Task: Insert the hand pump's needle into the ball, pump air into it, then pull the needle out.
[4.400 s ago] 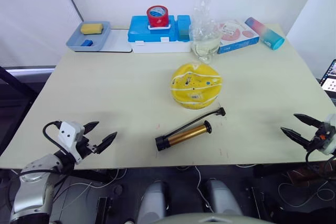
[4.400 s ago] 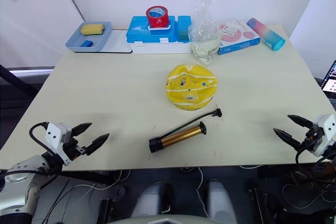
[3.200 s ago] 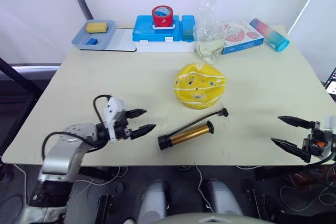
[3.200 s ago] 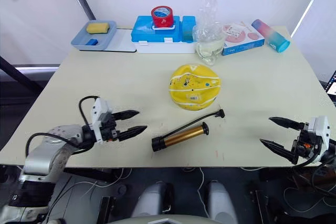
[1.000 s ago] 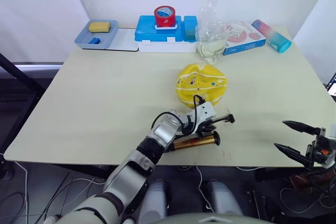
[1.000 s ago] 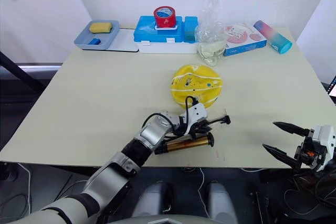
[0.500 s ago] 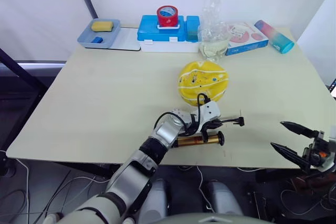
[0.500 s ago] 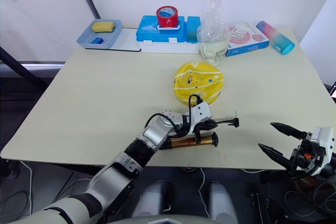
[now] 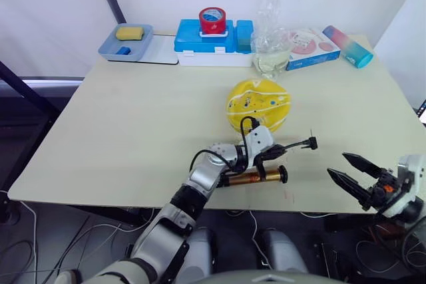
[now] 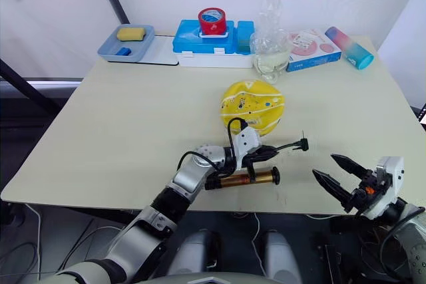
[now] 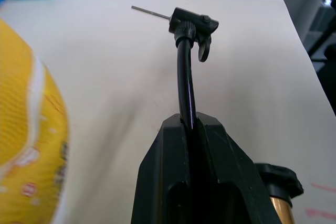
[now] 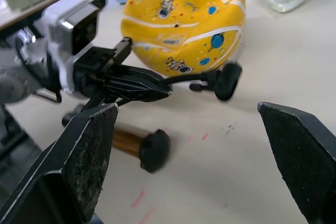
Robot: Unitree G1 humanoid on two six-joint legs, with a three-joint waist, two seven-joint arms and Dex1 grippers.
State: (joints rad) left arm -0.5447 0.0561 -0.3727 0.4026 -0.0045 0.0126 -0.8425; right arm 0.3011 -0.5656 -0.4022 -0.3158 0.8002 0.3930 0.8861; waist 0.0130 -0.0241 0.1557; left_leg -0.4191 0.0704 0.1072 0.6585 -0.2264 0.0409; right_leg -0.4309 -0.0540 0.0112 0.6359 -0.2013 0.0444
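The ball (image 9: 257,104) is a yellow rubber sphere with white seam lines and small coloured prints, its top slightly dented. It rests on the matte, pale beige worktop (image 9: 133,124), just beyond the left pincer (image 9: 274,153).

That pincer's two black tapered fingers are pressed together on the thin, glossy black hose (image 11: 184,90) of the hand pump (image 9: 255,177). The hose rises out of the grip in a gentle curve and ends in a small black fitting with a lever, from which the needle (image 11: 150,12), a straight, thin metal pin, sticks out sideways above the worktop. The pump's smooth gold-bronze cylinder with its round black end cap lies on the worktop just under and beside the left pincer, on the side away from the ball.

The left arm reaches forward low across the worktop, forearm nearly level, wrist turned toward the robot's right.

The right pincer (image 10: 335,175) hovers near the worktop's front edge, its pointed, rough-surfaced black fingers spread wide apart and empty, aimed toward the needle fitting and the pump cap.
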